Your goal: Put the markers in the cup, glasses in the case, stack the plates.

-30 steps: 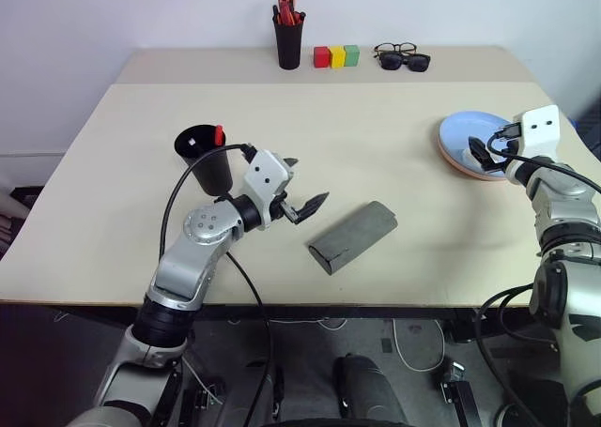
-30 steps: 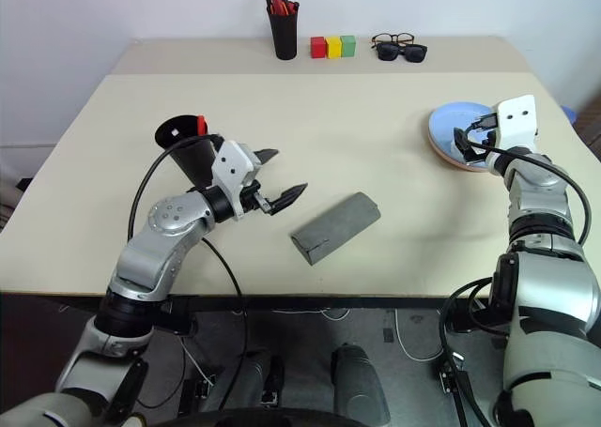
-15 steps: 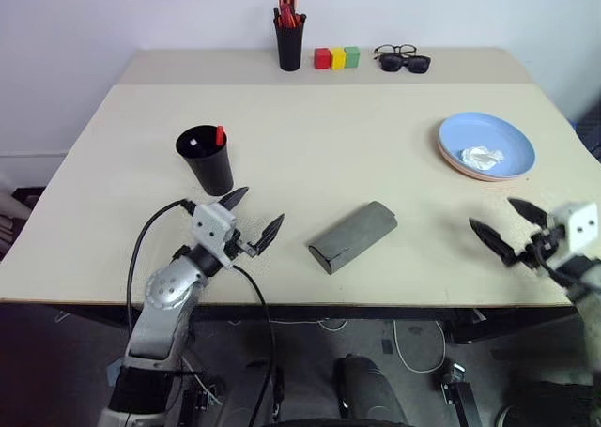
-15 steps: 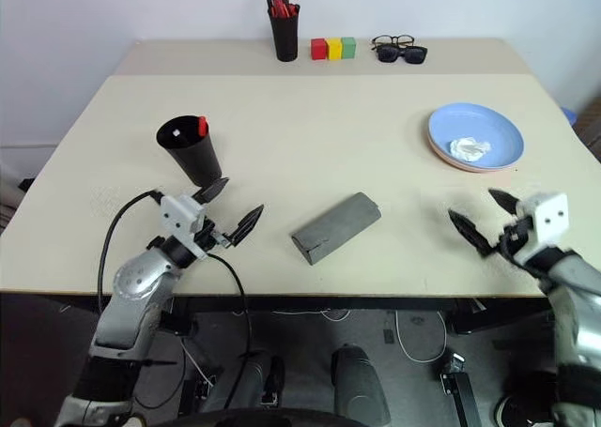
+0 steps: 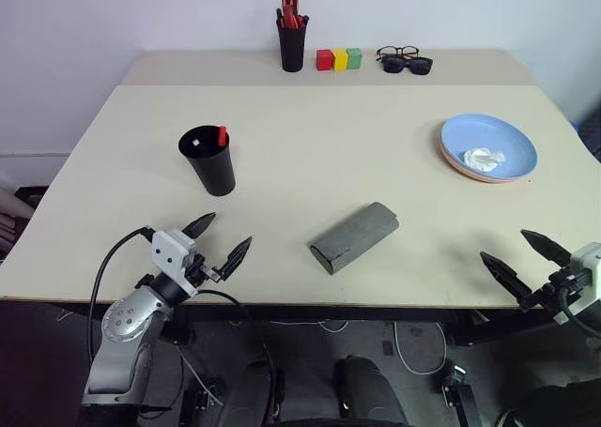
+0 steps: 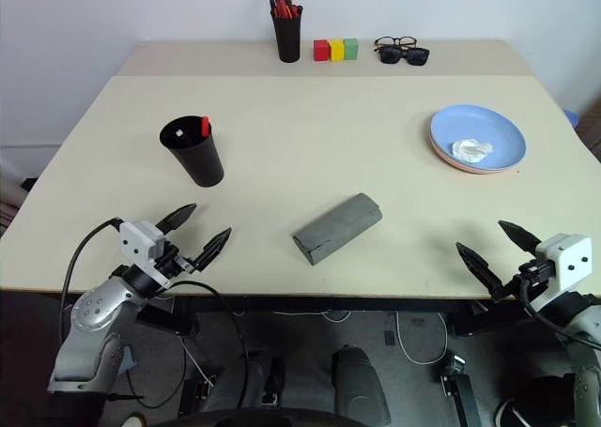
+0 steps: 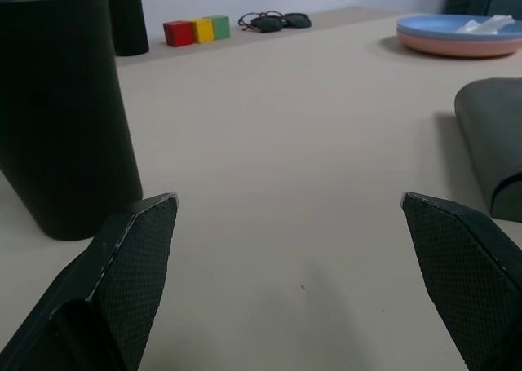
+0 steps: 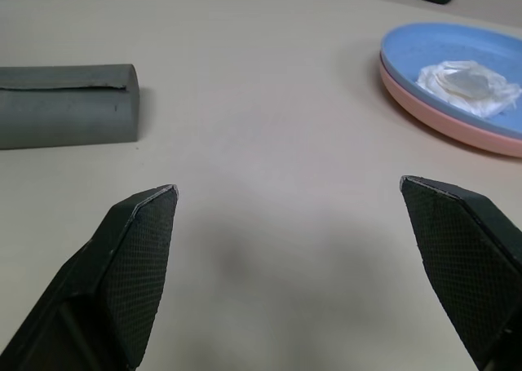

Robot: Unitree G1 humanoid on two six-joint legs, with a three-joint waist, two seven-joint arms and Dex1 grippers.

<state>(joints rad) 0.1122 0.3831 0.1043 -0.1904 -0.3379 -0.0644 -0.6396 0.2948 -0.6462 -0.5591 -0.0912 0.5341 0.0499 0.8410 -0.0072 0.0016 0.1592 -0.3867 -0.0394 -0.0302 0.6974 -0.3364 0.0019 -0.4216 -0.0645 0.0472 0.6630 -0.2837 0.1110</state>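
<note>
Over the near left corner of the table (image 5: 394, 155) we see the left gripper (image 5: 218, 241), its two black fingers spread wide with nothing between them, hovering at the table's front edge. Just beyond it, a little toward the wall, stands the black tapered cup (image 5: 208, 160); a red marker cap (image 5: 222, 135) pokes above its rim and a white marker end (image 5: 195, 142) shows inside it. In the left wrist view the cup's wall rises close beside one finger (image 7: 134, 261), apart from it.

Further to the right of that gripper, roughly midway between the two grippers, the grey felt spectacle case (image 5: 354, 236) lies shut on its side, set at a slant on the table. We cannot see glasses anywhere near it, so whether they are inside we cannot tell.

Far ahead of both grippers, along the back strip by the wall, we find a black pen holder (image 5: 291, 44) with red-orange pens, then red, yellow and green blocks (image 5: 338, 59) in a row, then two pairs of glasses (image 5: 405, 61) touching each other, one dark-lensed.

Ahead of the right gripper (image 5: 524, 263) and well apart from it, the light blue plate (image 5: 489, 146) sits stacked on the salmon pink plate (image 8: 457, 129), whose rim shows beneath it. A crumpled white scrap (image 5: 483, 158) lies in the blue plate. The right gripper itself hangs at the table's near right edge, fingers splayed and empty.
</note>
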